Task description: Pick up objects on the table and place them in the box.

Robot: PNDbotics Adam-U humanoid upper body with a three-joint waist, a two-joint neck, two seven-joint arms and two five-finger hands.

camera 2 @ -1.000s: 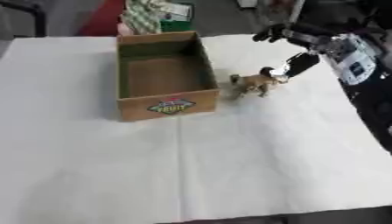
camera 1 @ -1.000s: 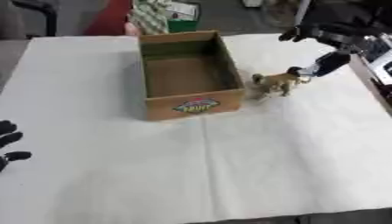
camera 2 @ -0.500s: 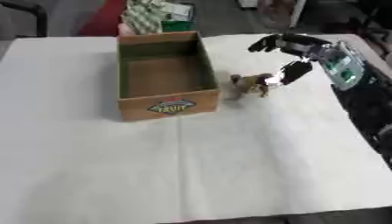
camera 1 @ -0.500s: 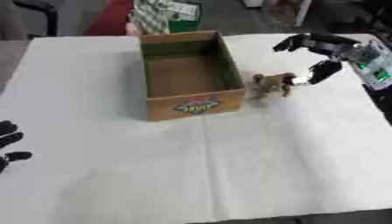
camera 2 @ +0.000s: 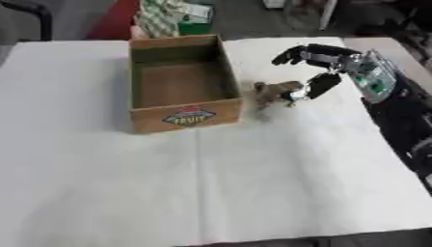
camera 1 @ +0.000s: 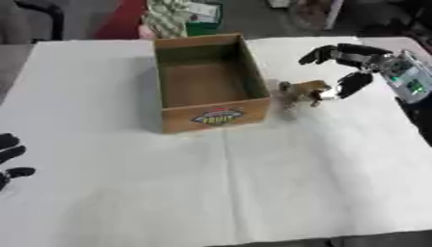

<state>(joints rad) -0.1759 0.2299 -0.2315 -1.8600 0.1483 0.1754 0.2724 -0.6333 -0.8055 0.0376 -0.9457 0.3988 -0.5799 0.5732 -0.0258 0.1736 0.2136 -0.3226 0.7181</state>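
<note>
A small brown toy animal [camera 1: 301, 92] stands on the white table just right of the open cardboard box [camera 1: 208, 80], which has a fruit label on its front wall. My right hand [camera 1: 347, 66] hovers at the toy's right side, open, with the thumb low by the toy's rear and the fingers arched above it. I cannot tell whether the thumb touches it. My left hand [camera 1: 10, 158] hovers open at the table's left edge, only its fingers showing. The box looks empty inside.
The white cloth-covered table [camera 1: 253, 183] stretches wide in front of the box. Behind the far edge lie a green-striped bag [camera 1: 173, 17] and a red object [camera 1: 122, 19]. My right forearm [camera 2: 397, 111] runs along the table's right edge.
My right hand has moved down beside the toy, its thumb still at the toy's rear. The toy, the box and my left hand have stayed put.
</note>
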